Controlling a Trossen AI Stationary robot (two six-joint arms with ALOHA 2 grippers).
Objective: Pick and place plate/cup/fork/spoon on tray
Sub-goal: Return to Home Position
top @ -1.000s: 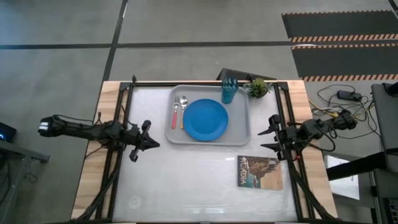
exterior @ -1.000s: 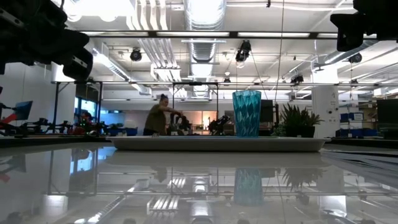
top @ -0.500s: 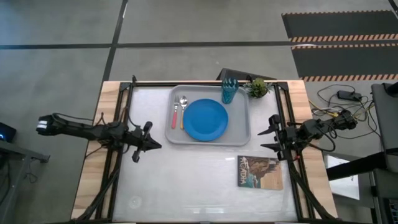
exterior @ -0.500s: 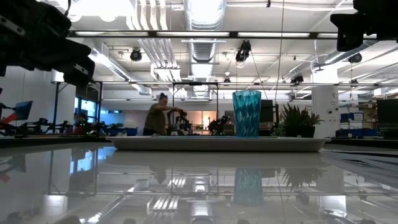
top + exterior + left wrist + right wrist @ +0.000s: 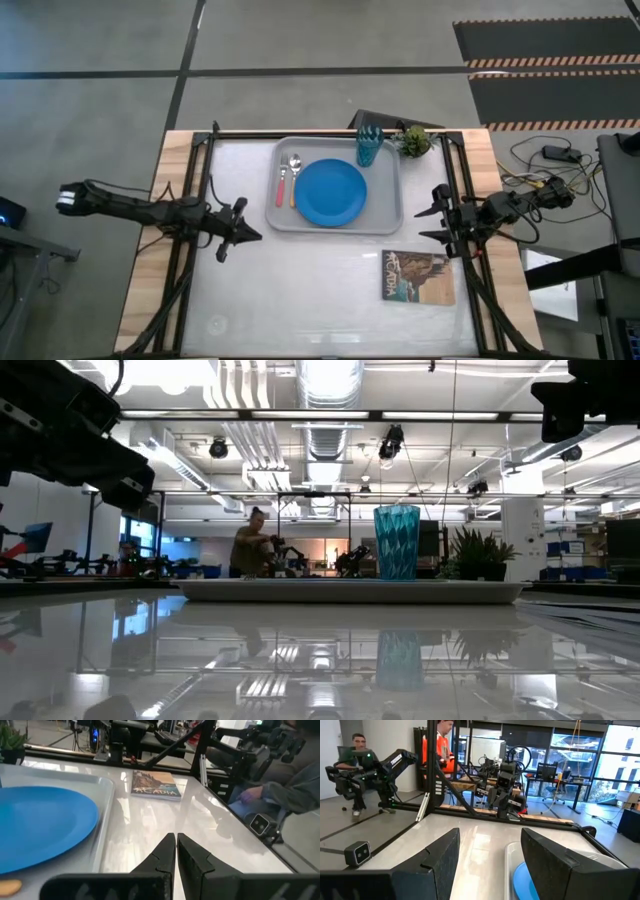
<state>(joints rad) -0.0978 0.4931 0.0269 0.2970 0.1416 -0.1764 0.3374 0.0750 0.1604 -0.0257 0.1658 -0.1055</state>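
The light-grey tray [image 5: 388,222] lies at the table's far middle. On it lie the blue plate [image 5: 330,192], the pink-handled fork [image 5: 282,186] and the orange-handled spoon [image 5: 295,180], and the teal cup [image 5: 369,146] stands upright in its far right corner, also in the low view [image 5: 397,542]. My left gripper [image 5: 250,236] is shut and empty, left of the tray's near left corner; in its wrist view [image 5: 176,837] it points past the plate [image 5: 40,827]. My right gripper [image 5: 432,215] is open and empty, right of the tray, as its wrist view shows [image 5: 490,840].
A small green potted plant [image 5: 415,140] stands just right of the cup, off the tray's far right corner. A brown picture-covered book [image 5: 417,277] lies near the table's right side, nearer than the tray. People show in the room beyond the table.
My left gripper has drifted a little toward the table's near edge, staying shut and empty. Nothing on the tray has moved.
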